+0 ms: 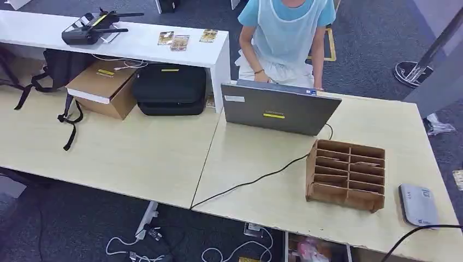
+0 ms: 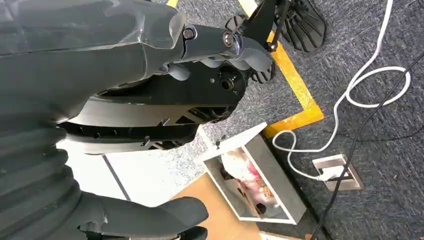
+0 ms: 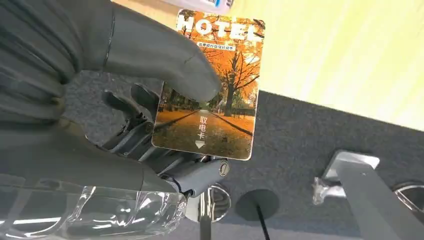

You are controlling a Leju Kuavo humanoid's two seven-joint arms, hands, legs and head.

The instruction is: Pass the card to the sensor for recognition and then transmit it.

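My right hand [image 3: 125, 115] pinches an orange hotel card [image 3: 215, 100] printed with autumn trees, my thumb [image 3: 170, 65] pressed on its face. The card hangs over dark carpet beside the pale table edge [image 3: 350, 55]. A flat grey-white sensor [image 1: 417, 204] lies at the table's near right corner in the head view. My left hand [image 2: 165, 125] hangs over the floor holding nothing, its thumb [image 2: 160, 217] well apart from its dark fingers [image 2: 240, 50].
A brown cardboard slot organiser [image 1: 346, 174] stands left of the sensor. A grey laptop [image 1: 278, 109] sits behind it, with a person [image 1: 284, 38] seated at it. Further cards [image 1: 173, 39] lie on the white counter [image 1: 142, 38]. A black cable [image 1: 256, 180] crosses the table.
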